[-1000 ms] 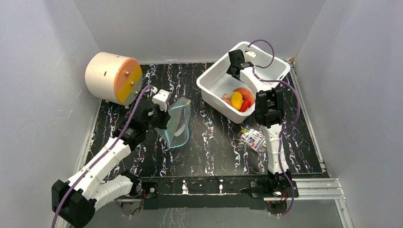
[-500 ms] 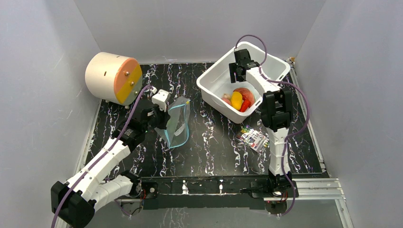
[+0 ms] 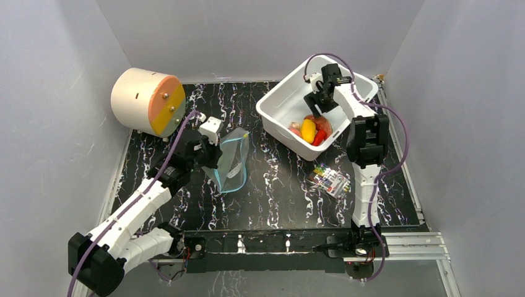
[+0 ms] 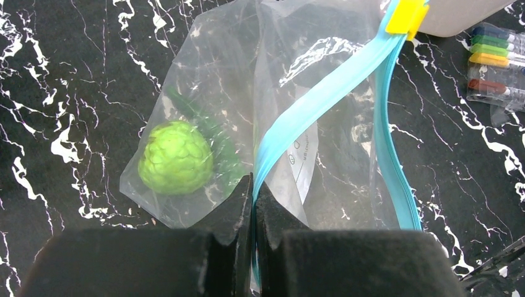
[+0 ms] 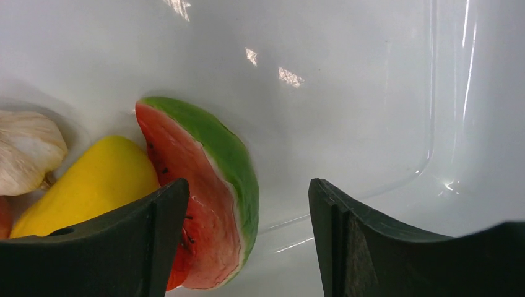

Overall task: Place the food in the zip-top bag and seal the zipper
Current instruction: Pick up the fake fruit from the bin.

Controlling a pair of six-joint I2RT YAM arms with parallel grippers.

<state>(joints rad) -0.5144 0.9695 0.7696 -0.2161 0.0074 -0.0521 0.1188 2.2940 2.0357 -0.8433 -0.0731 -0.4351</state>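
Far left, back corner: a cream cylinder with an orange-and-yellow flat face (image 3: 147, 101) lies on its side on the black, white-veined table (image 3: 272, 185).

Just right of it, the left gripper (image 4: 254, 185) is seen with its claw pressed together on the zipper (image 4: 322, 99) – the thin blue-teal strip at the mouth of the clear, crinkly zip-top bag (image 3: 230, 159). One lip of the strip is pinched between the black fingers; the other lip runs apart from it on the right, so the mouth is parted. A yellow slider tab (image 4: 405, 15) sits at the far end of the strip. The bag lies on the table left of centre. Inside it, near the bottom left corner, a round, bumpy light-green toy fruit (image 4: 176, 157) with a long dark green item beside it is seen through the plastic. A white label patch shows under the strip.

Right of centre, a white plastic bin (image 3: 282, 83) stands at an angle. The rest of the food is piled in its near corner: a pale garlic bulb (image 5: 28, 151), a smooth yellow fruit (image 5: 93, 185), a red-fleshed, green-rinded watermelon wedge (image 5: 204, 204) and a small red piece.

The right gripper (image 5: 247, 185) is lowered inside the bin – claw spread wide, nothing gripped. The wedge lies just beyond its left finger, partly in the gap.

In front of the bin, a flat colourful printed packet (image 3: 329, 180) lies on the table.
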